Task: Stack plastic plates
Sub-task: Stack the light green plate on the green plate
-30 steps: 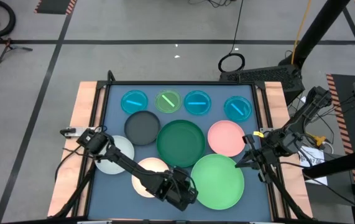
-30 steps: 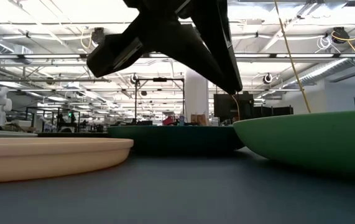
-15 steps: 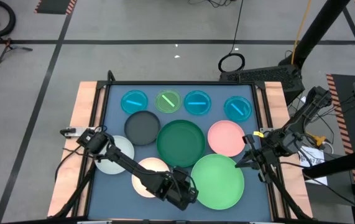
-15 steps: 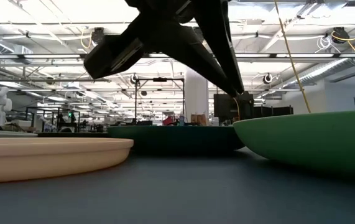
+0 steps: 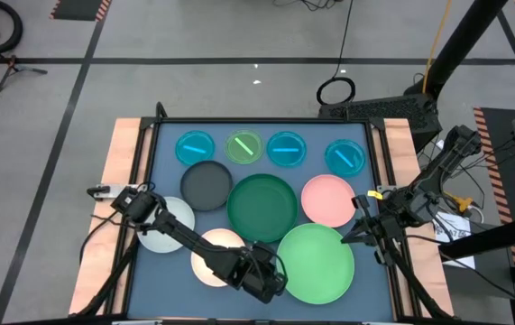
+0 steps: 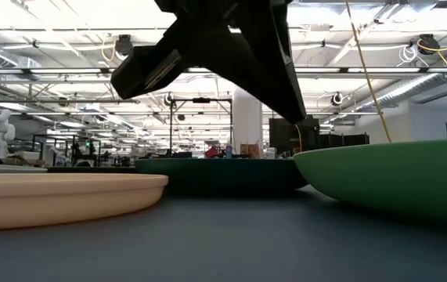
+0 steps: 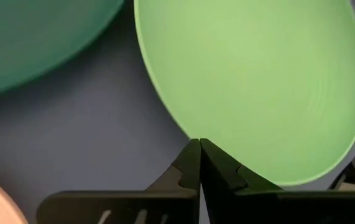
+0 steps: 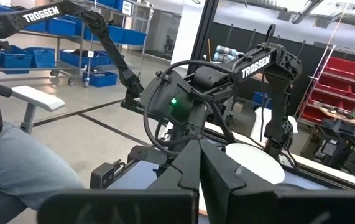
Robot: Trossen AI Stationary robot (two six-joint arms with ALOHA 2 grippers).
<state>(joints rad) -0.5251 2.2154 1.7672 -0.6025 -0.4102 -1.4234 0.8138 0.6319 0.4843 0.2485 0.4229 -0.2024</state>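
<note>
Ten plates lie flat on the dark mat. At the far edge are three small cyan plates (image 5: 195,147), (image 5: 286,149), (image 5: 344,157) and a lime plate (image 5: 244,146). Nearer lie the dark grey (image 5: 207,184), dark green (image 5: 262,206), pink (image 5: 327,199), pale grey (image 5: 169,226), cream (image 5: 214,257) and light green (image 5: 316,264) plates. My left gripper (image 5: 280,273) is shut and empty. In the left wrist view its tips (image 7: 199,144) stand over the light green plate's left rim (image 7: 183,127), and the low view shows it (image 6: 295,106) above the plates. My right gripper (image 5: 347,238) is shut and empty at the mat's right edge.
Wooden strips (image 5: 117,181) border the mat on the left and right. A person's leg (image 8: 22,177) shows beyond the table's left side in the right wrist view. Bare mat (image 7: 102,143) lies between the cream, dark green and light green plates.
</note>
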